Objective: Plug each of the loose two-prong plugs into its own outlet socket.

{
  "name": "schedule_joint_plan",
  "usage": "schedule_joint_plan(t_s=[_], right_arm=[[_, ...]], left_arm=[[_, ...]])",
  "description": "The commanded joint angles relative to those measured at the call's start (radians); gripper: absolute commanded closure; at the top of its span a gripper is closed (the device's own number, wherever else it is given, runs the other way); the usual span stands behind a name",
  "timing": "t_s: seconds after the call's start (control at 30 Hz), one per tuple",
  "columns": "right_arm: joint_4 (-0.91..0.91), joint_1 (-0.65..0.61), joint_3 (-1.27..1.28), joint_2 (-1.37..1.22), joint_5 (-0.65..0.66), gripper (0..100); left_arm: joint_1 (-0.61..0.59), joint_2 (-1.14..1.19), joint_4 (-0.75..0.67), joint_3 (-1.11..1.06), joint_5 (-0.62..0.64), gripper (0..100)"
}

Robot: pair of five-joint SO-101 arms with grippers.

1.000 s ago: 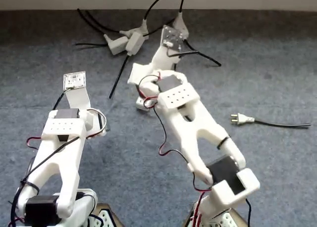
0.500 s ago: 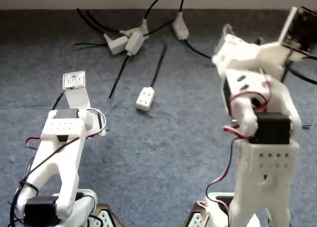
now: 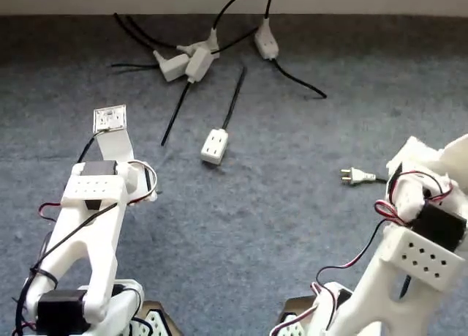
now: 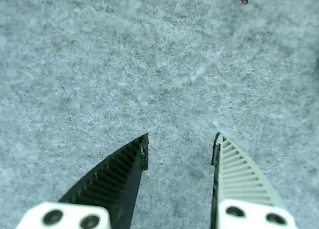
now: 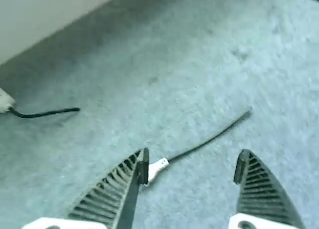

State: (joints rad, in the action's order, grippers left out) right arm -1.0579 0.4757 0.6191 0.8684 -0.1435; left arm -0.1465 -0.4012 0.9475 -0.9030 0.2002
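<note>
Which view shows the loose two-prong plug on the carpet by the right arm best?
The high view: the two-prong plug lies whole on the carpet, both prongs distinct. The right wrist view has its white body and cord, but a finger of the right gripper hides the prong end.

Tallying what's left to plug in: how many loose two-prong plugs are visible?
1. The loose plug lies on the carpet by the right gripper. Others may be hidden.

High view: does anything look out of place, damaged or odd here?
Nothing damaged. One two-prong plug lies loose on the carpet, apart from the outlet socket; cords bunch at the far edge.
</note>
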Motion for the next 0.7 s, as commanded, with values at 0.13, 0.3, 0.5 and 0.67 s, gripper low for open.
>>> schedule_joint_plan(t_s=[0.13, 0.3, 0.5, 0.67], right_arm=[[0.225, 0.185, 0.412, 0.018, 0.005, 72.5], [0.285, 0.375, 0.447, 0.018, 0.005, 72.5], [0.349, 0.601, 0.496, 0.010, 0.012, 72.5], [0.450, 0.717, 0.604, 0.018, 0.106, 72.5]], left_arm=[[0.090, -0.039, -0.012, 0.031, 0.006, 78], [0.248, -0.039, 0.032, 0.199, 0.006, 78], [0.406, -0.025, 0.169, 0.581, 0.008, 76], [0.561, 0.140, 0.236, 0.897, 0.003, 75]])
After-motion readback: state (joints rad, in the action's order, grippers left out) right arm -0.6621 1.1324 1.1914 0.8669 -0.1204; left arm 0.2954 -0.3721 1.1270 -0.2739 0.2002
